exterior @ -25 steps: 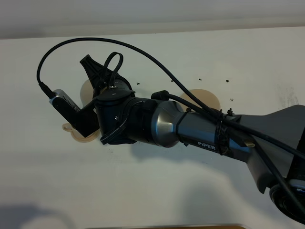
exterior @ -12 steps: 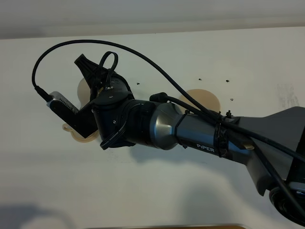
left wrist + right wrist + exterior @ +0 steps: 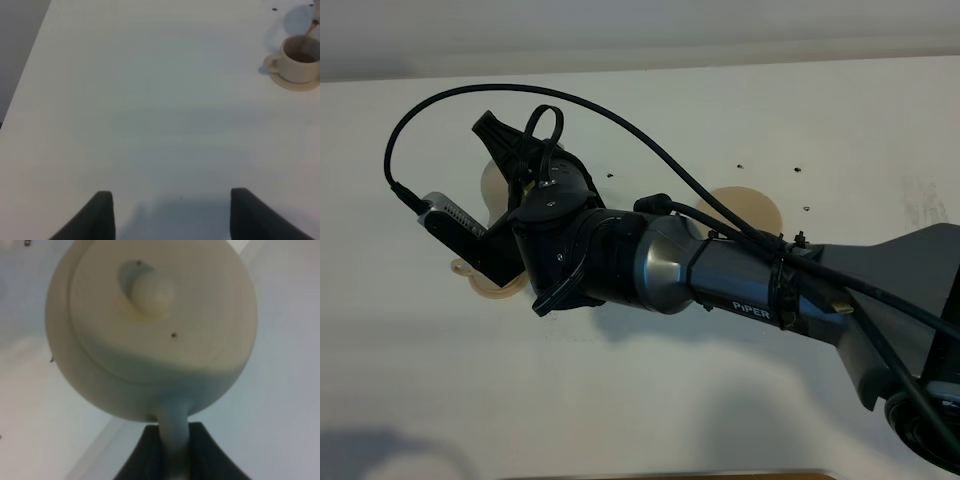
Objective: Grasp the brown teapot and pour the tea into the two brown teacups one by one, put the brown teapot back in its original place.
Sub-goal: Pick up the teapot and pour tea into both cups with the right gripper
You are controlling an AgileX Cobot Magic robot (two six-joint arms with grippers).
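Observation:
In the right wrist view my right gripper is shut on the loop handle of the brown teapot, whose knobbed lid faces the camera. In the high view this gripper has reached across to the left, and the arm hides most of the pot. A teacup on its saucer shows just below the wrist. In the left wrist view a teacup holds dark tea, and a thin brown stream falls into it. The second teacup is hidden. The teapot's wide saucer lies bare behind the forearm. My left gripper is open and empty.
The white table has small dark specks at the back. Its left edge shows in the left wrist view. My right arm and its cables span the middle of the table.
My right gripper and the teapot have shifted slightly left and towards the back. The left gripper's earlier position is not shown.

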